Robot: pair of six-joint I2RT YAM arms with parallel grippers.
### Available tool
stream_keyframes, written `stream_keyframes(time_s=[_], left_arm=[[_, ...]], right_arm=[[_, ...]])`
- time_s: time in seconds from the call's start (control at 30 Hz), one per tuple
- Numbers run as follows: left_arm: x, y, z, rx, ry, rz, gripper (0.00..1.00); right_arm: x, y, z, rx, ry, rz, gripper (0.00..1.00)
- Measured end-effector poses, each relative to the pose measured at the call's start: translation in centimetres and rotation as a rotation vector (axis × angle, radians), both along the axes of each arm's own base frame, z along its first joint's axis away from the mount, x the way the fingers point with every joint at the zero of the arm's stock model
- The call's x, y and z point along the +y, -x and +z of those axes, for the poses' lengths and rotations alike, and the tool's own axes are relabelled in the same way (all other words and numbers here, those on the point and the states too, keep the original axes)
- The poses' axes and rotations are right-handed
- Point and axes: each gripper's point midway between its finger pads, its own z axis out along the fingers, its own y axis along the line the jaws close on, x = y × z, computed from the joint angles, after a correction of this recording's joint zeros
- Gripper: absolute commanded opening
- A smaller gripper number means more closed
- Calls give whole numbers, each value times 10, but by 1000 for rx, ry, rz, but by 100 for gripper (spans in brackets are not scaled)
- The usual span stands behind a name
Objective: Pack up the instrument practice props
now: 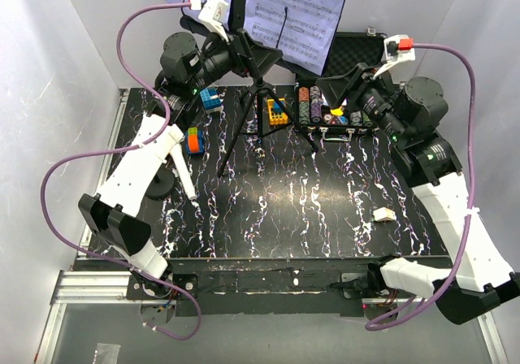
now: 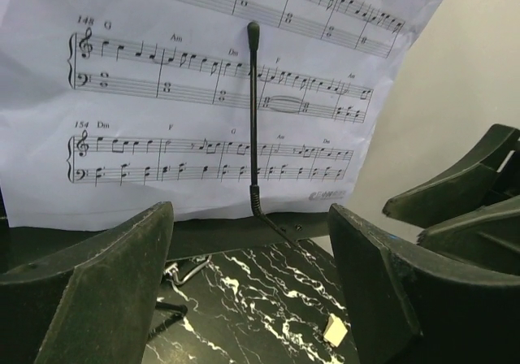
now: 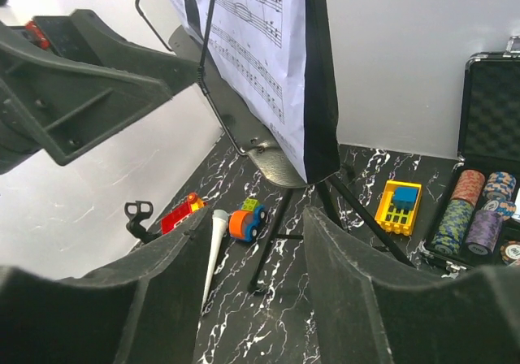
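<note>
We have the left gripper (image 2: 250,242) wide and empty; sheet music (image 2: 162,96) stands upright dead ahead, just past its fingertips, on the music stand (image 3: 321,80). The right gripper (image 3: 256,242) is open narrower, empty, stand edge-on ahead and up. We judge left nearer the pages.

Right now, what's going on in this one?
The left pincer faces the sheet music on the music stand at the back of the table; the right pincer is beside the stand. Both are open and hold nothing. The pages are on the stand and the microphone is on the table, so nothing is packed yet.
</note>
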Motion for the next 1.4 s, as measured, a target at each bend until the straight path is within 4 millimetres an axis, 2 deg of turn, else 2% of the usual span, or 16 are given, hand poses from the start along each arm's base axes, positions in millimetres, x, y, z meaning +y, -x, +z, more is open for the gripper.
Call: stream_keyframes(time_s=[0.13, 0.3, 0.67, 0.87, 1.03, 1.4], left_arm=[[-1, -1, 7, -39, 22, -1, 77], [-2, -3, 4, -47, 33, -2, 78], [1, 1, 12, -69, 51, -5, 79], [1, 3, 17, -85, 62, -10, 79], [-1, 6, 20, -91, 74, -28, 79], [-4, 14, 29, -106, 109, -70, 75]], right_arm=[[5, -11, -7, 21, 11, -5, 54], [5, -22, -14, 36, 20, -26, 57], [12, -40, 1, 4, 2, -38, 56], [16, -47, -3, 19, 3, -33, 53], [20, -50, -6, 26, 1, -19, 41], [27, -47, 4, 0, -32, 21, 10]])
